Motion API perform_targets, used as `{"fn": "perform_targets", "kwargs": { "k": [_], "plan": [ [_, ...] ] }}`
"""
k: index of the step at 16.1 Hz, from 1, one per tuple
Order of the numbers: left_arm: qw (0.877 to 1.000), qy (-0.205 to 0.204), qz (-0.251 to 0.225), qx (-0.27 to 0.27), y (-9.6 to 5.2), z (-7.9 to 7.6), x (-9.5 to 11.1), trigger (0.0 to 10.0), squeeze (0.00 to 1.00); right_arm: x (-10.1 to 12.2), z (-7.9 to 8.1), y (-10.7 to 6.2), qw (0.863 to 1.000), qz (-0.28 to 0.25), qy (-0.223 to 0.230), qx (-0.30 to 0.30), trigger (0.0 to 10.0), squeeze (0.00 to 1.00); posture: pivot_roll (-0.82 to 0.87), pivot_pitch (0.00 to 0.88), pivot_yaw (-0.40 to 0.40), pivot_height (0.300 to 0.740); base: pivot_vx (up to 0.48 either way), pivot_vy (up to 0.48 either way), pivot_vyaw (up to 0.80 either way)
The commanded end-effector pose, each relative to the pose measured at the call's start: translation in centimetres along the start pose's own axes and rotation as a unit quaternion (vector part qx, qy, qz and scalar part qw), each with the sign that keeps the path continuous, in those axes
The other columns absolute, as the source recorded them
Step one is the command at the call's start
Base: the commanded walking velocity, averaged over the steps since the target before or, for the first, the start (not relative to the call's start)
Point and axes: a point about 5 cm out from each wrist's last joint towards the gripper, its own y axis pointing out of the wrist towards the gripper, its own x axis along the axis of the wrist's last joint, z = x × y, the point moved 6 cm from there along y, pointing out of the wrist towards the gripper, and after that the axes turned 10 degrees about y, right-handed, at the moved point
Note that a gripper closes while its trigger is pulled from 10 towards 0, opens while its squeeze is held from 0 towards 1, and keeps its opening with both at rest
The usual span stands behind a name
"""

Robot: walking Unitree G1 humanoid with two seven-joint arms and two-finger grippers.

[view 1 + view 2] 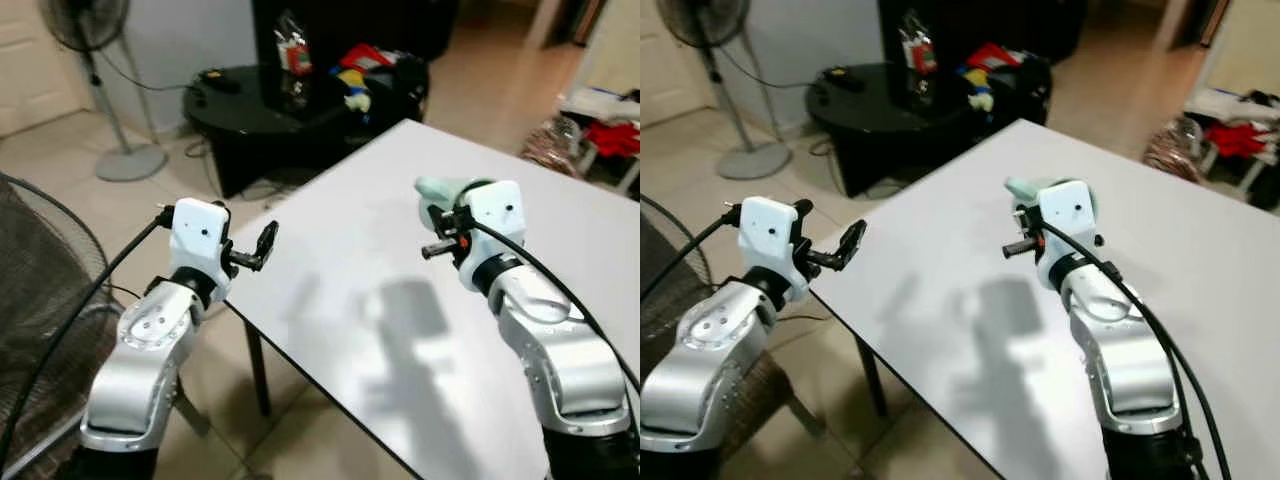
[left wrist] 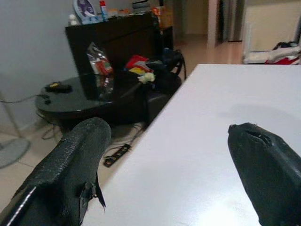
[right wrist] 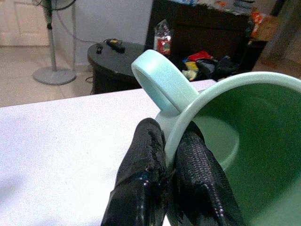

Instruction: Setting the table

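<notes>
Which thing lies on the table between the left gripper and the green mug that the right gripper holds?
Nothing: in the left eye view only bare white table lies between the open left gripper and the green mug pinched by the right gripper.

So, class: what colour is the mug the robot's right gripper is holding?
The mug is pale mint green, darker green inside; the right wrist view shows it best, with the right gripper pinching its rim.

A pale green mug point(image 3: 225, 127) hangs above the white table point(image 1: 400, 300), pinched at its rim beside the handle by the right gripper point(image 3: 167, 188), one finger inside, one outside; its inside is darker green.
</notes>
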Motion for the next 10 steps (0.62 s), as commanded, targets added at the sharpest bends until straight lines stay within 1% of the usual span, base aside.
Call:
{"fn": "perform_targets", "kwargs": {
  "k": [1,3,4,5,6,7,8,9,10],
  "plan": [
    [1.000,0.012,-0.008,-0.019,-0.1,0.0,0.5,10.0,0.00,-0.2,0.9,0.3,0.999,0.025,-0.016,0.028,10.0,0.00,0.12,0.000,0.019,0.740,0.000,0.000,0.00],
    [0.996,0.014,-0.013,-0.083,-0.1,-1.7,0.9,10.0,0.00,0.0,-0.3,0.6,0.996,0.059,-0.037,0.049,10.0,0.00,0.10,0.000,0.039,0.740,0.000,0.000,0.00],
    [0.995,0.014,-0.014,-0.100,-0.1,-2.2,0.9,10.0,0.00,0.2,-0.6,0.7,0.995,0.068,-0.045,0.057,10.0,0.00,0.10,0.000,0.042,0.740,0.000,0.000,0.00],
    [0.989,0.018,-0.011,-0.144,0.0,-3.4,1.0,10.0,0.00,0.5,-1.6,1.1,0.989,0.096,-0.076,0.080,10.0,0.00,0.09,0.000,0.047,0.740,0.000,0.000,0.00],
    [0.986,0.020,-0.008,-0.167,0.0,-4.0,0.9,10.0,0.00,0.7,-2.2,1.4,0.985,0.111,-0.095,0.094,10.0,0.00,0.08,0.000,0.049,0.740,0.000,0.000,0.00],
    [0.978,0.028,-0.001,-0.208,-0.1,-4.9,0.7,10.0,0.00,0.9,-3.0,1.7,0.973,0.140,-0.136,0.121,10.0,0.00,0.08,0.000,0.050,0.740,0.000,0.000,0.00],
    [0.970,0.032,0.004,-0.239,-0.3,-5.6,0.5,10.0,0.00,1.1,-3.6,2.1,0.966,0.158,-0.155,0.136,10.0,0.00,0.08,0.000,0.043,0.740,0.000,0.000,0.00],
    [0.966,0.033,0.009,-0.258,-0.4,-5.9,0.4,10.0,0.00,1.0,-4.2,2.3,0.958,0.174,-0.178,0.145,10.0,0.00,0.08,0.000,0.040,0.740,0.000,0.000,0.00],
    [0.957,0.032,0.018,-0.288,-0.8,-6.2,0.2,10.0,0.00,0.7,-4.9,2.5,0.938,0.206,-0.224,0.168,10.0,0.00,0.08,0.000,0.040,0.740,0.000,0.000,0.00]
  ]
}}
